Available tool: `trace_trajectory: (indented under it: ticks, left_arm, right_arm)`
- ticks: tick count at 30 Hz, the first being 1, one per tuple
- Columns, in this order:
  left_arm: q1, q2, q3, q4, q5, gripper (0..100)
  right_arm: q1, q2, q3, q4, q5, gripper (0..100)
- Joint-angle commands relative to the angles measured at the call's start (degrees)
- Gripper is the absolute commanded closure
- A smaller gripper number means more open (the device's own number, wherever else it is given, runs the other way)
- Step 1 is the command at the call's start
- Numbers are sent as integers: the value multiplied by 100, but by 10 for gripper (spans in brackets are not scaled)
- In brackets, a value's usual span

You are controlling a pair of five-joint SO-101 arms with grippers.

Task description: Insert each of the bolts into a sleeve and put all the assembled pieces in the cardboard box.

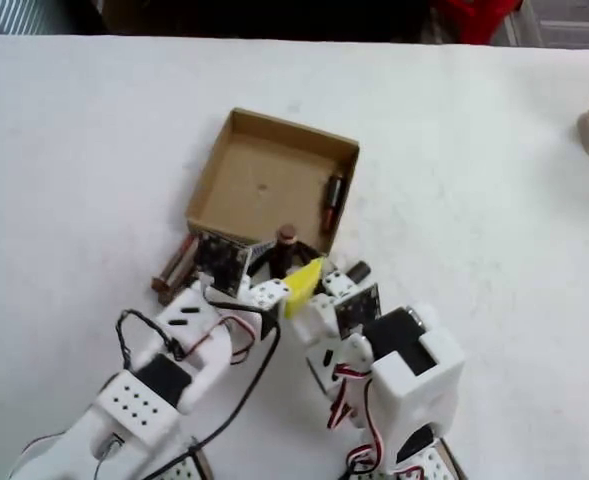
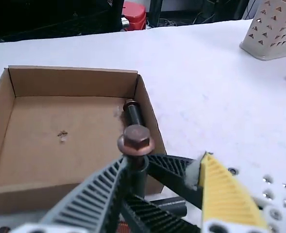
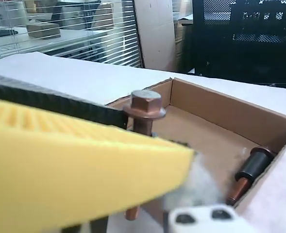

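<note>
So the right gripper (image 2: 134, 170) is clamping the bolt (image 2: 135, 140) by its sleeve and holding it upright, hex head up, right at the near wall of the cardboard box (image 1: 259, 180). The left gripper (image 1: 309, 277) is crowding in just beside that same bolt, and honestly I can't tell whether that claw is open or closed. On the left arm's side, a couple of coppery loose pieces (image 1: 174, 265) are lying on the table (image 1: 474, 150) just beside the box's near corner. Further back, one assembled piece (image 1: 332, 200) is lying inside the box along its side wall, dark sleeve around a copper bolt. Way beyond, a beige perforated thing (image 2: 271, 29) is sitting well apart from everything.
</note>
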Motion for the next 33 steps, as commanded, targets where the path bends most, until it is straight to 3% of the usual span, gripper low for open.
trace_trajectory:
  ticks: [1, 6, 33]
  left_arm:
    - [-84, -189, -97, 0, 9, 732]
    - [-382, -189, -264, 0, 35, 732]
    - [-646, -374, -668, 44, 44, 732]
  right_arm:
    - [40, -207, 44, -22, -9, 982]
    - [40, -207, 44, -22, -9, 982]
    - [40, -215, 35, -22, -9, 982]
